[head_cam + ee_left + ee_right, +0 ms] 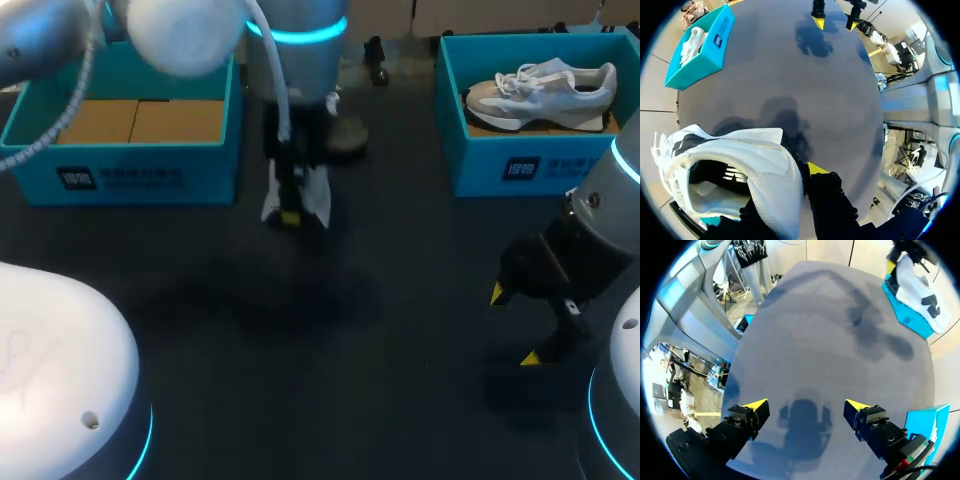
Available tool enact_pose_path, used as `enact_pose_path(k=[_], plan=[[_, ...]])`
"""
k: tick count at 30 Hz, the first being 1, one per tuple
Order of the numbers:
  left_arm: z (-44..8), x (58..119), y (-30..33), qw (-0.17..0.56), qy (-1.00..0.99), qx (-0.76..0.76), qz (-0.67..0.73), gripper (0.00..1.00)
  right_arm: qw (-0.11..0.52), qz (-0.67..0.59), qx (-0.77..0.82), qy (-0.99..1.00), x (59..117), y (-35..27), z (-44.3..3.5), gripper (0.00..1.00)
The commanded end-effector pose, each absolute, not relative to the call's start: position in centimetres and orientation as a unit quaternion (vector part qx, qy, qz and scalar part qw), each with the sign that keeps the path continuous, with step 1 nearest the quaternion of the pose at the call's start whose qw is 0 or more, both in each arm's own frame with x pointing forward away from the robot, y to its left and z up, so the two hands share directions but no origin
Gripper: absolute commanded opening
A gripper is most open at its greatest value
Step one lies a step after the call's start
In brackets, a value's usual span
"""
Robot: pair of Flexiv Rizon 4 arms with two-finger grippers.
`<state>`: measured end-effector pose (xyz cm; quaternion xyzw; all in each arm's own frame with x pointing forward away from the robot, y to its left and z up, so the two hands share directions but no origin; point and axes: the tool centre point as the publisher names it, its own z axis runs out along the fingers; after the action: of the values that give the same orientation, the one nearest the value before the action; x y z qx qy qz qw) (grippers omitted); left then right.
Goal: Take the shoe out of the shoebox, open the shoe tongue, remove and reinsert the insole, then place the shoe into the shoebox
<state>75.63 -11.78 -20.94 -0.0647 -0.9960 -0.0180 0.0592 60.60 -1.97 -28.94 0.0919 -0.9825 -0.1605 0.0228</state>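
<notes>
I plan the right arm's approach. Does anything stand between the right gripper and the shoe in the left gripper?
Nothing visible does. Only bare table lies between the right gripper and the shoe held by the left gripper.

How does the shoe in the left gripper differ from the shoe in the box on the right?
The held shoe is pinched at the rim of its opening by the left gripper, above the table; the boxed shoe rests untouched in the right shoebox. The held shoe appears to hang roughly level; the boxed shoe lies lengthwise. Both are pale lace-up sneakers.
</notes>
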Motion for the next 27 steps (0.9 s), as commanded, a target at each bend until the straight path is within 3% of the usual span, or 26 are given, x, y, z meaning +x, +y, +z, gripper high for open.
enact_pose_path(k=[1, 5, 27], plan=[[-17.7, 79.4, -9.6, 0.087, -0.994, -0.071, -0.012, 0.00, 0.021, -0.161, 0.092, -0.982, 60.5, -2.0, -29.1, 1.00], [-15.6, 83.0, -8.2, 0.087, -0.992, -0.080, -0.043, 0.00, 0.021, -0.161, 0.092, -0.982, 60.5, -2.0, -29.1, 1.00], [-15.6, 83.0, -8.2, 0.087, -0.992, -0.080, -0.043, 0.00, 0.021, -0.161, 0.092, -0.982, 60.5, -2.0, -29.1, 1.00]])
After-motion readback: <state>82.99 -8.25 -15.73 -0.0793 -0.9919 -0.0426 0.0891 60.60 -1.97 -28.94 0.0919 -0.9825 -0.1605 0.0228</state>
